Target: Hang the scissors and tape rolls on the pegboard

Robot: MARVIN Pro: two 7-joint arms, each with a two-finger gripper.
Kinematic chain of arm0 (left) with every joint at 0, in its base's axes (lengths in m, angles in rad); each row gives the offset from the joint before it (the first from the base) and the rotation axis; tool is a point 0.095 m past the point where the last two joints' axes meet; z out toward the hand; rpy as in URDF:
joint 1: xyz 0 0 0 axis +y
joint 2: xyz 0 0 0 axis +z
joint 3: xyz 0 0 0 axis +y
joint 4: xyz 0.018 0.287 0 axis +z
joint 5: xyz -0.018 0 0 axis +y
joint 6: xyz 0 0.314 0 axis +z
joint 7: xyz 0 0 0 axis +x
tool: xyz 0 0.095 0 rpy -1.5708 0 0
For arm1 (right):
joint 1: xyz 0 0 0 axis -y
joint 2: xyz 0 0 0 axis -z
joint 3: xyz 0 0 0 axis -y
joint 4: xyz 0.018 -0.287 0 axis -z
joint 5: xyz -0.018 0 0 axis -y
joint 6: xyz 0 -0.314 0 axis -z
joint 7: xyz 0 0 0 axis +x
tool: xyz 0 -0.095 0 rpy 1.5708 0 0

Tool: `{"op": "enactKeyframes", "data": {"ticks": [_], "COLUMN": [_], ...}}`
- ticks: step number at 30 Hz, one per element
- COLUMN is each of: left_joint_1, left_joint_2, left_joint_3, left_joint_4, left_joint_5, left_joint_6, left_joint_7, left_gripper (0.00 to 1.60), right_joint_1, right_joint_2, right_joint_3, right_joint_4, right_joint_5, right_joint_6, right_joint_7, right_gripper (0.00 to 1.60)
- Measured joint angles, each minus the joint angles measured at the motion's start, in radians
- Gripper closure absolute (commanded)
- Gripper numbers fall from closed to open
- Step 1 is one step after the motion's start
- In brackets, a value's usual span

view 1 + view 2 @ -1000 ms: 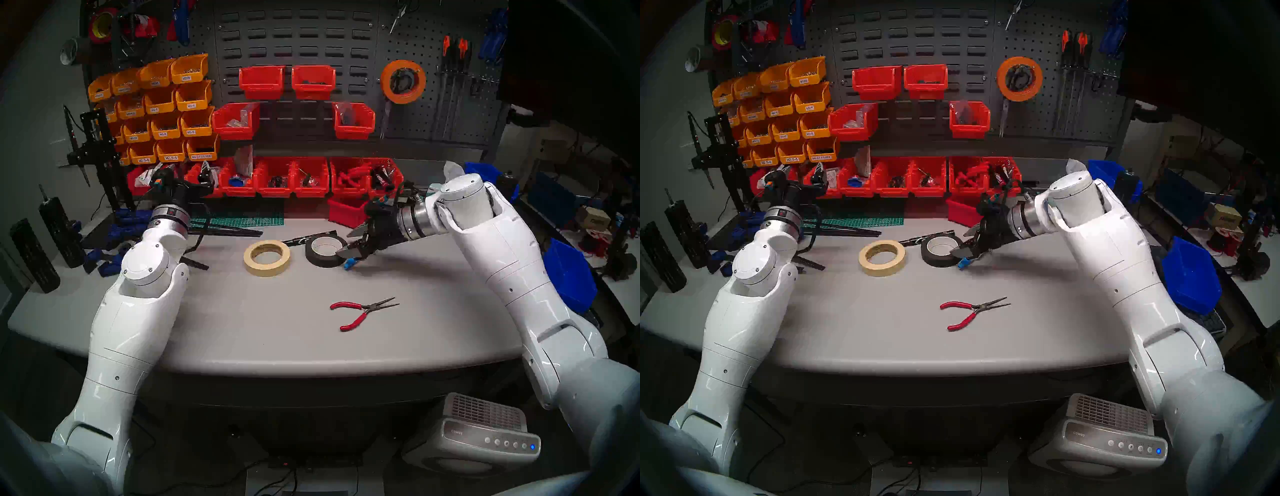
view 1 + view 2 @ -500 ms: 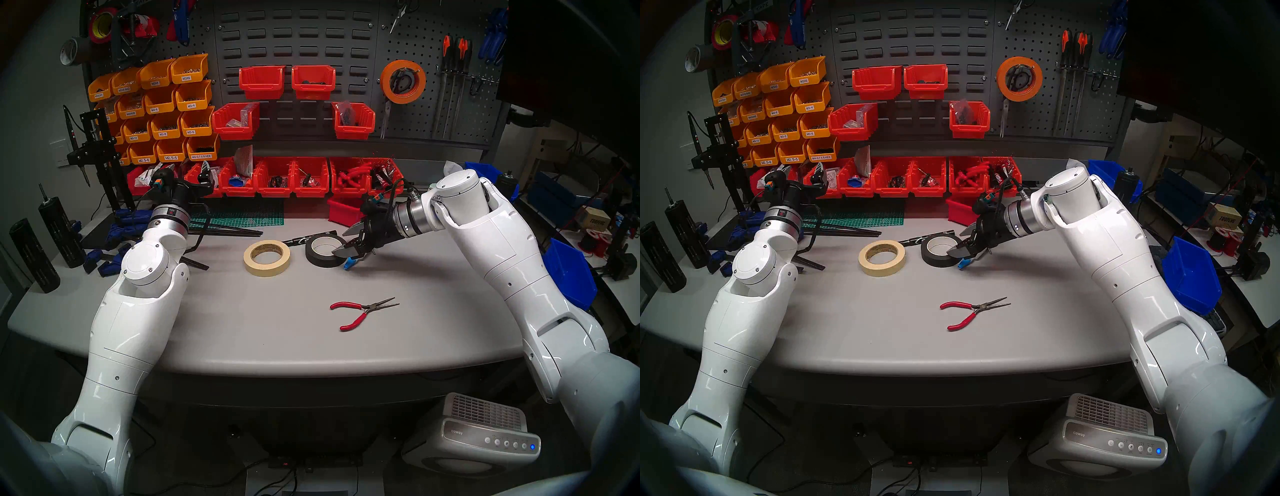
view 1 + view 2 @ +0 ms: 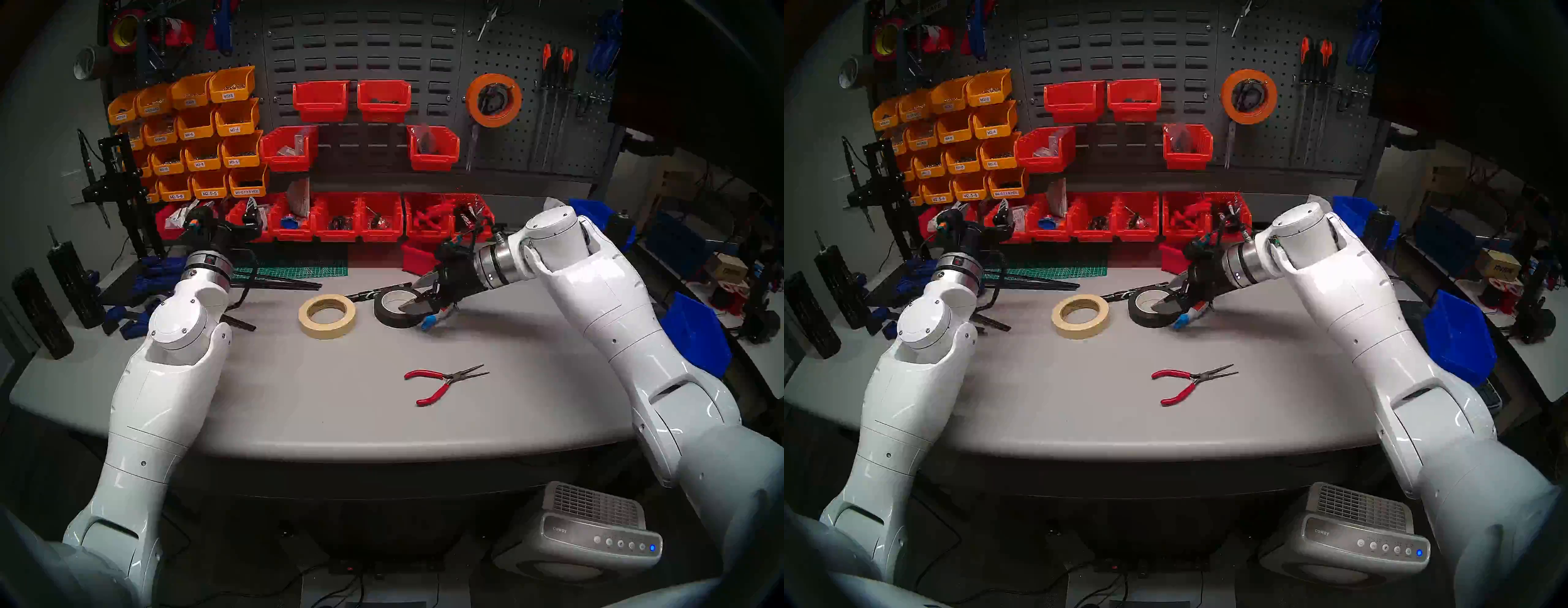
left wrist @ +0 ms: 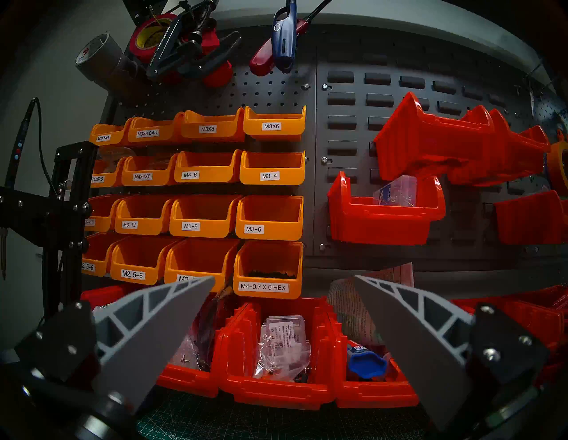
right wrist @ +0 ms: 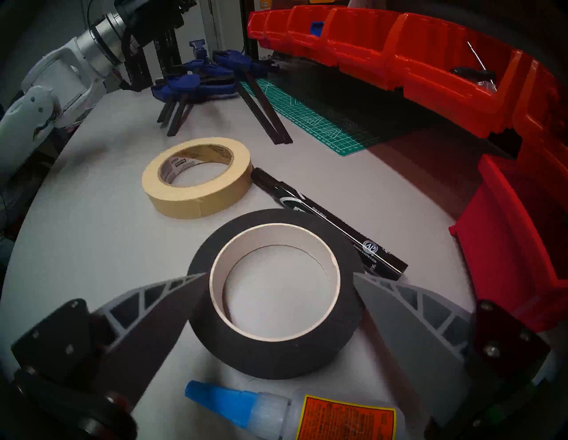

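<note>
The black tape roll [image 5: 276,356] with a white core lies flat on the table. My right gripper [image 5: 278,276] is open and straddles it, one finger close to each side of its outer wall. From the head it shows at the roll's right edge as right gripper [image 3: 408,294] and black roll [image 3: 388,318]. The cream roll [image 3: 326,332] lies flat just left of it. The orange roll [image 3: 471,102] hangs on the pegboard [image 3: 515,146]. The scissors [image 3: 471,146] hang behind it, blades down. My left gripper [image 4: 284,277] is open and empty, facing the bins.
A black marker [image 5: 325,221] lies behind the black roll and a glue bottle with a blue cap [image 5: 246,408] lies under my right wrist. Red-handled pliers [image 3: 441,382] lie mid-table. Red bins [image 3: 339,220] line the back. Blue clamps [image 3: 144,276] sit at the left.
My right gripper has slid left over the black roll, so its open fingers now flank it. The left arm has not moved.
</note>
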Motion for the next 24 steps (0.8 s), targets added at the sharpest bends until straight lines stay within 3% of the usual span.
{"op": "enactKeyframes", "data": {"ticks": [24], "left_joint_1": [0.0], "left_joint_2": [0.0], "left_joint_3": [0.0], "left_joint_4": [0.0], "left_joint_5": [0.0], "left_joint_6": [0.0], "left_joint_7": [0.0], "left_gripper": [0.0], "right_joint_1": [0.03], "right_joint_2": [-0.04], "right_joint_3": [-0.008], "right_joint_4": [0.098], "right_joint_5": [-0.052], "right_joint_6": [-0.049], "right_joint_7": [-0.043], "right_gripper": [0.0]}}
